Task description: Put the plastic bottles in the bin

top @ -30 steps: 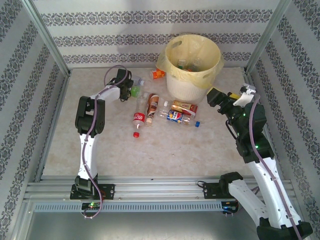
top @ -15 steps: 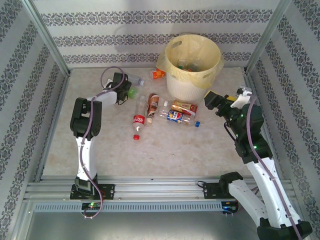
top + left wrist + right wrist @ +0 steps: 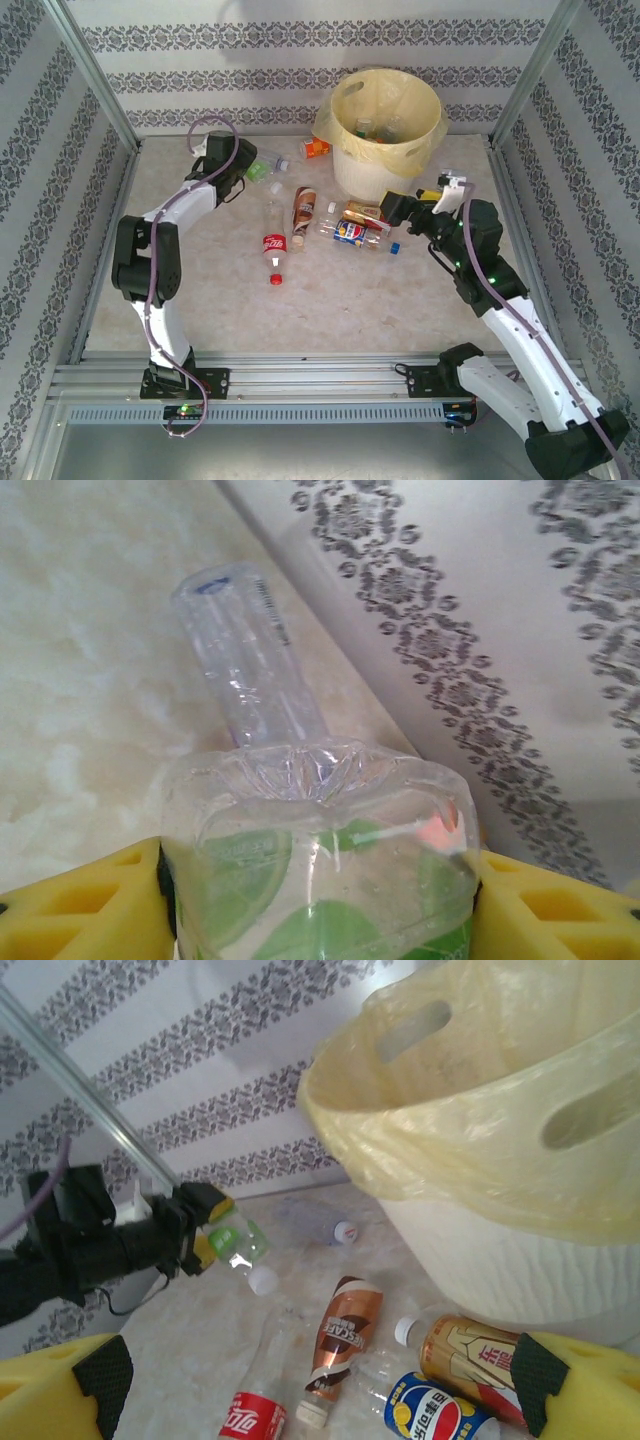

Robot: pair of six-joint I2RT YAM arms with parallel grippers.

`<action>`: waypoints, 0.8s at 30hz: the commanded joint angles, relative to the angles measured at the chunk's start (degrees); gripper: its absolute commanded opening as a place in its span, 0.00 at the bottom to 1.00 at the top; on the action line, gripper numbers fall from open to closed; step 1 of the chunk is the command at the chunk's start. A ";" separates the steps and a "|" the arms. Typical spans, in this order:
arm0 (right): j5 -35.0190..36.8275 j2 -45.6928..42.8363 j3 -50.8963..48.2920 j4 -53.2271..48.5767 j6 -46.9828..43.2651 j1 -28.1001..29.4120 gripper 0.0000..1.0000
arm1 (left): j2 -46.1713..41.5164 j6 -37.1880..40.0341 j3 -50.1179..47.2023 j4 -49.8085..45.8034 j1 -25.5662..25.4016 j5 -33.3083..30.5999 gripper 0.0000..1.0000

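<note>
currently the left gripper (image 3: 205, 1237) is clamped on a green-label bottle (image 3: 238, 1243), held clear of the table (image 3: 330, 300). the bin (image 3: 372, 172) stands well apart to its right. the right gripper (image 3: 394, 209), jaws wide and empty, hovers beside the bin over lying bottles (image 3: 350, 228).

Marbled table (image 3: 330, 300) bearing bottles (image 3: 275, 243), bin (image 3: 366, 176)

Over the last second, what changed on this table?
The left gripper closed on the green-labelled bottle and carried it toward the back left. The right gripper, open, swung left toward the bottles by the bin. The bin stayed put.
</note>
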 commanded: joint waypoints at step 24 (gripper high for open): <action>-13.67 23.58 6.11 17.25 -1.72 11.47 0.98 | -18.50 24.12 -2.88 0.30 -18.34 27.21 0.64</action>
